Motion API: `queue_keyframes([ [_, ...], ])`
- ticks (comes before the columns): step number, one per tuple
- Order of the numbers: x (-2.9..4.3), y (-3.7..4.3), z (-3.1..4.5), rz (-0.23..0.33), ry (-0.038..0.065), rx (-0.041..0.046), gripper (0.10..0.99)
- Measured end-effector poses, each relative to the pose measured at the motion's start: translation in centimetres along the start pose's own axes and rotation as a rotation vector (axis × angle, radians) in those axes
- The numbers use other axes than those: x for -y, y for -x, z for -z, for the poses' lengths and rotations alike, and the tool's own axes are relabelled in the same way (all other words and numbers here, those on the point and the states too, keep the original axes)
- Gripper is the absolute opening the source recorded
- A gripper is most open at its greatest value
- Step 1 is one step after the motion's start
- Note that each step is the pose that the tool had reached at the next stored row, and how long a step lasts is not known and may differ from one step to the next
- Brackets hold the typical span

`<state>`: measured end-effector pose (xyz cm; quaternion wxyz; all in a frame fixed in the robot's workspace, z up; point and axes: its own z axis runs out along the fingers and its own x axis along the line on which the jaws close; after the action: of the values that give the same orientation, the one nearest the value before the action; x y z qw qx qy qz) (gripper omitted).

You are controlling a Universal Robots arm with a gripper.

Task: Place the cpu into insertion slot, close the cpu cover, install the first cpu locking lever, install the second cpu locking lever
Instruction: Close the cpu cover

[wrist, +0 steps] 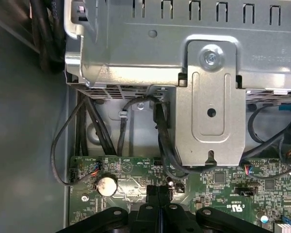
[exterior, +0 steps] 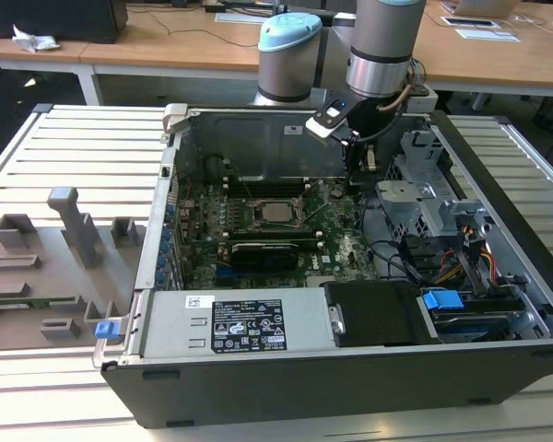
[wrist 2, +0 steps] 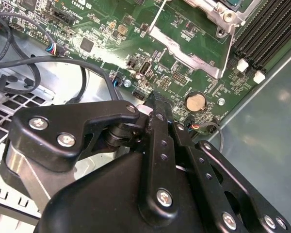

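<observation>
Silver-grey cpu (exterior: 276, 213) lies in the insertion slot (exterior: 255, 217) mid-board, inside the open case (exterior: 350, 368) on the bench (exterior: 74, 147). Claw (exterior: 368, 168) is down in the case, well off the slot toward the exterior view's right, beside the metal drive cage (exterior: 415, 198). In both wrist views its fingers (wrist: 152, 194) are pressed together, pinching nothing. Tips sit close over the green motherboard (wrist 2: 111, 34), near the coin cell (wrist: 106, 185). Contact with the board: cannot tell.
</observation>
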<state>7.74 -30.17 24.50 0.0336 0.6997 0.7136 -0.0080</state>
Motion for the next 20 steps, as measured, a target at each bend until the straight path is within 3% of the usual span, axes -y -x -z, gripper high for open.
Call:
queue_keyframes([
  [8, 0.31, -0.05, -0.83, 0.0, -0.001, 0.0, 0.106],
  [9, 0.31, -0.06, -0.85, 0.001, -0.009, -0.0002, 0.106],
  [12, 0.31, -0.09, -0.87, 0.004, -0.069, -0.0012, 0.106],
  [13, 0.31, -0.09, -0.87, 0.005, -0.077, -0.0014, 0.106],
  [16, 0.57, -0.1, -0.86, 0.005, -0.077, -0.0077, 0.106],
  [20, 1.72, -0.12, -0.82, 0.005, -0.077, -0.015, 0.106],
])
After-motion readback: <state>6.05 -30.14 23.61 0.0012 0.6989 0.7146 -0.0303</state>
